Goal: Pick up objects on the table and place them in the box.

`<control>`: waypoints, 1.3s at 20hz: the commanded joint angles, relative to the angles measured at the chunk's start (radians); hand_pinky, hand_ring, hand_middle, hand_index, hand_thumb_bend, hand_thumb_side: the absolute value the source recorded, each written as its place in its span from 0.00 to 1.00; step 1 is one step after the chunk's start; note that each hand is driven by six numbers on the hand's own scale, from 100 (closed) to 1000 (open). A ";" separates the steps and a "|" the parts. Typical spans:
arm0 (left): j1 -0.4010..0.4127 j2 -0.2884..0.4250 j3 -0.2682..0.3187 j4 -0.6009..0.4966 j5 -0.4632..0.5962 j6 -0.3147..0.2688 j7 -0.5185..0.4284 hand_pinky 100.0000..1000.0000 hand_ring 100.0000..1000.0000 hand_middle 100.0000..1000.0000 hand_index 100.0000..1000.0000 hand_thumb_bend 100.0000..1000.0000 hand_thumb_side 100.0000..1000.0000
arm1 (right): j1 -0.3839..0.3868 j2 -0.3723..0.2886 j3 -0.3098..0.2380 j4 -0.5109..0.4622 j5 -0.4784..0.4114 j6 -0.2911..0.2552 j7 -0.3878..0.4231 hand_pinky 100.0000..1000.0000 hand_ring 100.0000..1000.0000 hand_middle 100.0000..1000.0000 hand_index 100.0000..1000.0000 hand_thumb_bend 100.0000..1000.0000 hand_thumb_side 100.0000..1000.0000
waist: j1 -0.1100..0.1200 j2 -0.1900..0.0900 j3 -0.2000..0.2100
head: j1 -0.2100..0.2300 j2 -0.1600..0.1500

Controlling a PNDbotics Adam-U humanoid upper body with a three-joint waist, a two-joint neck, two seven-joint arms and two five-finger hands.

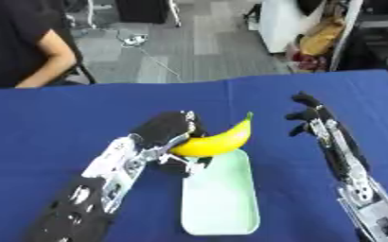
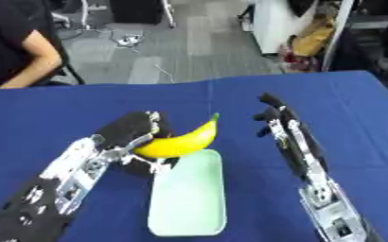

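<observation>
Fingers of the robot's left hand [image 1: 166, 130] curl around the thick end of a yellow curved banana [image 1: 216, 140], grasping it just left of the frame's centre. That banana is held above the far end of a pale green, shallow rectangular plastic tray [image 1: 222, 203], its green-tipped stem pointing up and to the right; whether its underside touches the tray's rim cannot be told. From the banana, the tray runs down toward the bottom edge of the frame, lying on a dark blue cloth-covered table [image 1: 57, 127] that fills the lower half of both views. Rising from the lower left corner, the silver and black left arm reaches to the hand. On the right side of the frame, the right hand [image 1: 312, 118] stands apart from the banana and tray, its black fingers relaxed, only slightly bent, holding nothing, with its arm climbing from the lower right corner. Beyond the table's far edge lies grey floor.
</observation>
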 commanded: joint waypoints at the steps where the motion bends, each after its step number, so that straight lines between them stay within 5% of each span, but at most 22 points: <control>1: -0.013 0.002 -0.003 -0.004 -0.016 -0.011 0.002 0.00 0.00 0.00 0.00 0.00 0.18 | -0.028 -0.006 -0.002 -0.014 0.002 -0.002 0.000 0.50 0.71 0.89 0.98 0.00 0.97 | -0.005 -0.014 -0.001 | 0.006 -0.017; 24: 0.025 -0.047 -0.013 0.116 -0.166 -0.088 0.033 0.00 0.00 0.00 0.05 0.00 0.16 | -0.040 0.000 0.000 -0.014 0.001 -0.002 0.003 0.50 0.71 0.89 0.98 0.00 0.97 | -0.014 0.000 -0.007 | 0.010 -0.030; 26: 0.024 -0.047 -0.013 0.116 -0.160 -0.097 0.036 0.00 0.00 0.00 0.13 0.00 0.32 | -0.039 0.000 0.000 -0.014 0.002 -0.002 0.004 0.50 0.71 0.89 0.98 0.00 0.97 | -0.014 -0.002 -0.007 | 0.010 -0.029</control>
